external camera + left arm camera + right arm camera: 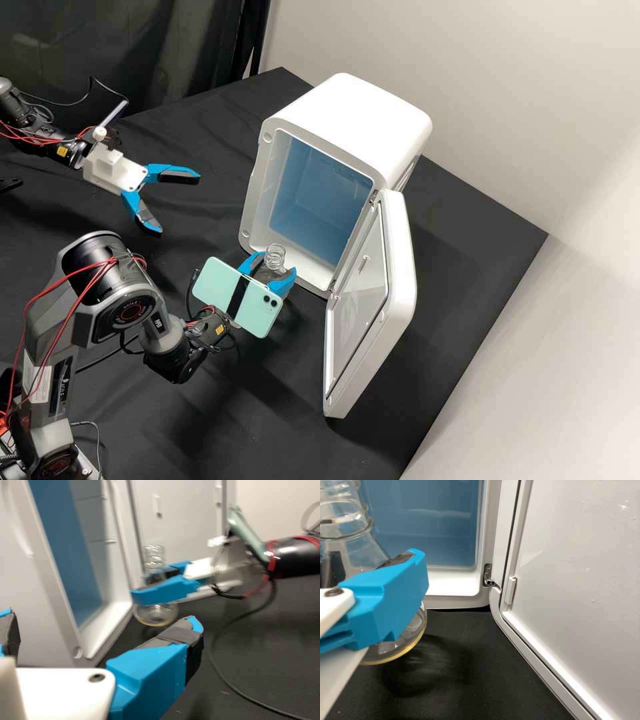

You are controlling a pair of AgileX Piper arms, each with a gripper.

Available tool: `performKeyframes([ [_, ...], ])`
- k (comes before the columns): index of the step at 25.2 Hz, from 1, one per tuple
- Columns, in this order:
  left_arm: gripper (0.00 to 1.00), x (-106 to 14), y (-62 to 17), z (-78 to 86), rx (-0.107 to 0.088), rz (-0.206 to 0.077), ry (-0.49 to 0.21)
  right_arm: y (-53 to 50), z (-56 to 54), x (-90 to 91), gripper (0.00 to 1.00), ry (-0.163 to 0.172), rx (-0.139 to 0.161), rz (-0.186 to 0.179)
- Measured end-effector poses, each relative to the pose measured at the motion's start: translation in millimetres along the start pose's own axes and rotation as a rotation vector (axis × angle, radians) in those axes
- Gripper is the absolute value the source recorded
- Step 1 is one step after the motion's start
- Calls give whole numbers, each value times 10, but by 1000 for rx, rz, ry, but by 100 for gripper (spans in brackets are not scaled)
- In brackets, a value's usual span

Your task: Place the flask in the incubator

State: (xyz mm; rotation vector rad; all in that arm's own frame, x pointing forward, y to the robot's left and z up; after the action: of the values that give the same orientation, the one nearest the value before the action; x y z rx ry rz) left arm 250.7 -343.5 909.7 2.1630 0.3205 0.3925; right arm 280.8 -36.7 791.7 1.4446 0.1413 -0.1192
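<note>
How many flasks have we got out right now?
1. The flask is gripped in the right claw, at the open front of the incubator. None shows inside the incubator, though part of its floor is hidden.

You are in a lab: a black bench, a small white incubator, a glass flask, bare white walls

No legible writing
Small labels on the right arm, at its joint and lower link, are too small to read.
</note>
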Motion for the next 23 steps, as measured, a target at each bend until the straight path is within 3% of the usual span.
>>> performKeyframes([
  [6, 100, 37, 28, -131, -5, 10, 42, -2, -3, 1, 0, 0, 0, 0],
  [14, 100, 48, 16, -88, -5, 6, 28, 27, -16, 34, 0, 10, -3, 11],
  [16, 100, 50, 15, -75, -4, 5, 23, 79, -24, 80, 0, 15, 16, 35],
  [23, 100, 43, 1, -67, -4, 0, 20, 266, -45, 220, 0, 19, 32, 127],
])
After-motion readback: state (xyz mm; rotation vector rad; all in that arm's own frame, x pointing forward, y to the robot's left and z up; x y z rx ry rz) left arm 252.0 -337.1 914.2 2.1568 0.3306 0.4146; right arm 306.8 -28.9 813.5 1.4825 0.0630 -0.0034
